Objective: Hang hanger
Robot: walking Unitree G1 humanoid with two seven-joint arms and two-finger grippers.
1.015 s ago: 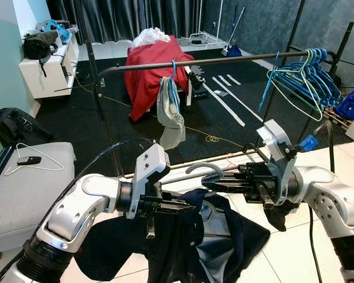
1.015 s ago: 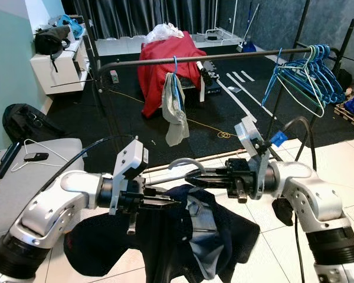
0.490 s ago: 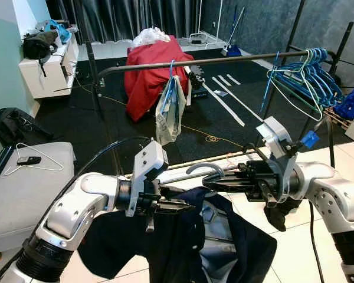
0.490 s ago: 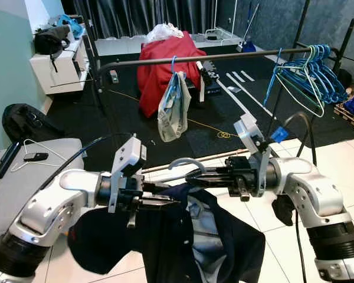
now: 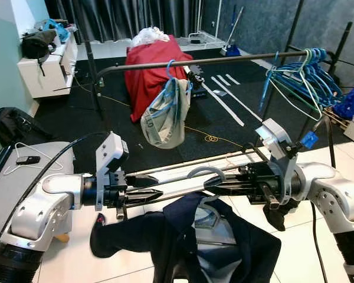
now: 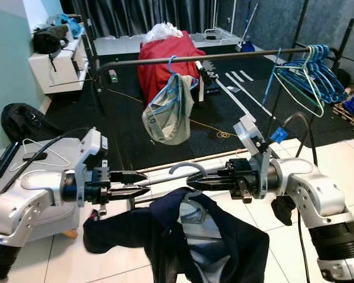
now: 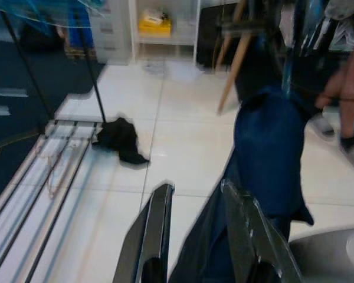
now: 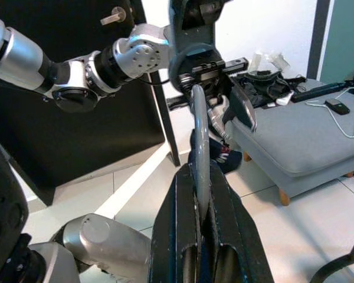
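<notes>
Silver jointed arms, black cables, each pincer (image 5: 215, 186) with long black fingers.

We see even indoor light in the sharp head views, glare on the white floor tiles (image 5: 318, 247), a dim far carpet, and a soft, blurred left wrist view.

Head stereo pair; two wrist close-ups.

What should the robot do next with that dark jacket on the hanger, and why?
Probably lift it toward the rail. The right gripper is shut on the grey hanger, the dark jacket hangs below it, and the left gripper is off the cloth.
</notes>
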